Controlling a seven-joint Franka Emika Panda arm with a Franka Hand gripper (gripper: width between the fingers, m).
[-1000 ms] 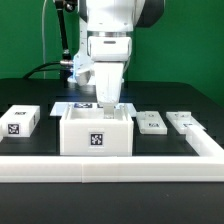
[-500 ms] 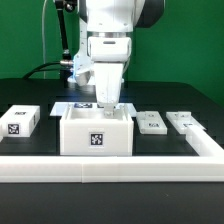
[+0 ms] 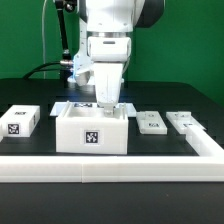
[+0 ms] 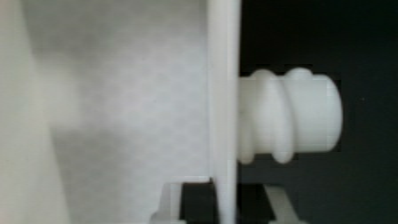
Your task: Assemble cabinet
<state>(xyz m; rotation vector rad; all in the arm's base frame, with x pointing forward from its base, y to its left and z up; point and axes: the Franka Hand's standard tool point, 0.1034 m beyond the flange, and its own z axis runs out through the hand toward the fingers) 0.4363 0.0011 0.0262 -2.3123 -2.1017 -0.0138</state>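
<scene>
Running along the near edge of the black counter (image 3: pixel 25 92) is a white rail (image 3: pixel 110 163). Behind it, centred, sits the cabinet (image 3: pixel 72 135), an open-topped white box with a square black-and-white tag (image 3: pixel 95 139) on its near face. A small tagged block (image 3: pixel 20 122) lies at the exterior view's left, and a flat panel (image 3: pixel 152 122) and a second panel (image 3: pixel 186 122) lie at its right. The end effector (image 3: pixel 107 106) pinches the cabinet's far wall. In the wrist view a ribbed white knob (image 4: pixel 294 115) sits against that wall.

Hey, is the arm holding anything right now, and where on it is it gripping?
The tool appears to hold the cabinet by the upper edge of its wall farthest from the exterior camera.
</scene>
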